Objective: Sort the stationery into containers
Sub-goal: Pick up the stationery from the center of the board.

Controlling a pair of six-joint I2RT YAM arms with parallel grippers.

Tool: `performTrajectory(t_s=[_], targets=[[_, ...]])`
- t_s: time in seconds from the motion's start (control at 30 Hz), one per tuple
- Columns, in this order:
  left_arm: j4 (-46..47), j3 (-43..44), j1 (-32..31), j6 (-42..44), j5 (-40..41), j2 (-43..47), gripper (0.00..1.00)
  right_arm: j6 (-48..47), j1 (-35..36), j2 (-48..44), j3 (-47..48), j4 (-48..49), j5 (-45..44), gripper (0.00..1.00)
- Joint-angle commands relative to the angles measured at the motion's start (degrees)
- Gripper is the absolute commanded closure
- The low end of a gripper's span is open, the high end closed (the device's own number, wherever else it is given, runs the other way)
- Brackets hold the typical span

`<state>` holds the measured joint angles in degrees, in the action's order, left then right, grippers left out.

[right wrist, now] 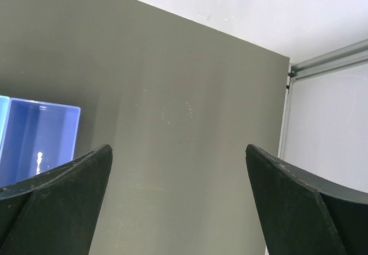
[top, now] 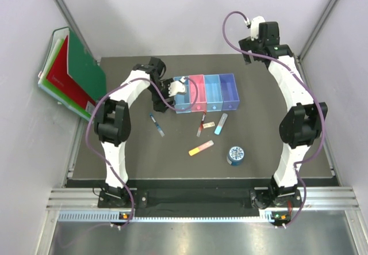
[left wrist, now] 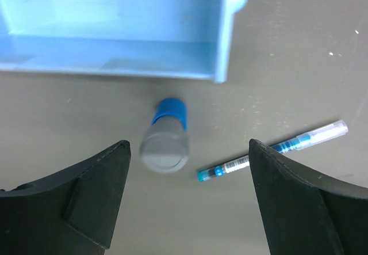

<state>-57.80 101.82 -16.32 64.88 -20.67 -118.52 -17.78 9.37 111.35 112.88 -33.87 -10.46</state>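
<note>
My left gripper (left wrist: 188, 145) hangs open just above the table by the near end of the light-blue bin (left wrist: 115, 30). Below it stands the grey-capped blue bottle (left wrist: 165, 139), nearer the left finger and touching neither. The blue pen (left wrist: 273, 149) lies in front of it. From above, the left gripper (top: 167, 103) hides the bottle. In front of the containers (top: 213, 92) lie the blue pen (top: 157, 125), red-black pen (top: 201, 124), beige eraser (top: 209, 123), light-blue stick (top: 221, 124), yellow-pink stick (top: 200, 148) and round blue tin (top: 236, 155). My right gripper (right wrist: 178, 148) is open and empty, high at the back right.
Green and red folders (top: 75, 73) lean against the left wall. The violet-blue bin (right wrist: 37, 137) shows at the left of the right wrist view. A metal rail (right wrist: 287, 111) marks the table's right edge.
</note>
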Motion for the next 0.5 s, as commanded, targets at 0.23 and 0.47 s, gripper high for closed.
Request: performTrajectory(t_s=[0.23,0.47], targets=[[-2.05,4.17,-0.82,4.73,5.1,-2.5,0.12,2.14,-1.28,-4.03,1.82,1.88,0.53,0.0],[-0.73,5.32,-0.82,5.17,5.64,-4.17,0.16,2.58,-1.37,-3.77,2.17,1.88,0.97,0.0]])
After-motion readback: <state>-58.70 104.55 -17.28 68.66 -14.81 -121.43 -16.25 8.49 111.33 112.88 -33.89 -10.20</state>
